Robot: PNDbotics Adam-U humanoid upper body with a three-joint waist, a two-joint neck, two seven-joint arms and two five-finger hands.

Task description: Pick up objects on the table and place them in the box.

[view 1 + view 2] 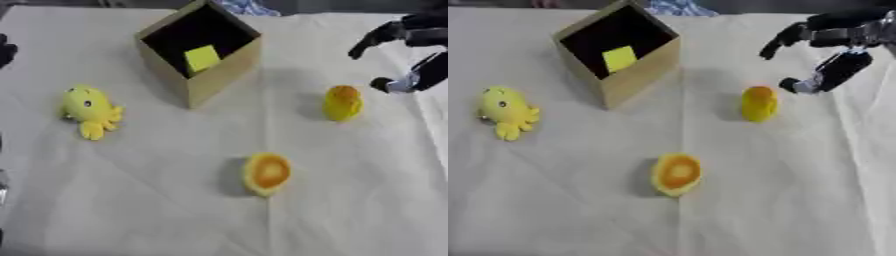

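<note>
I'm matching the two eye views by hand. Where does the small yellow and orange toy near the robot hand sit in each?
Left eye view: the yellow and orange toy stands right of centre, in the upper half.
Right eye view: the same toy sits closer to the middle, below-left of the right robot hand.
Shared landmark: the cardboard box, up-left of the toy.

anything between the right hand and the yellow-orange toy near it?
Nothing. In the right eye view the right hand hangs open just up-right of the toy, with only bare table cloth between them.
</note>
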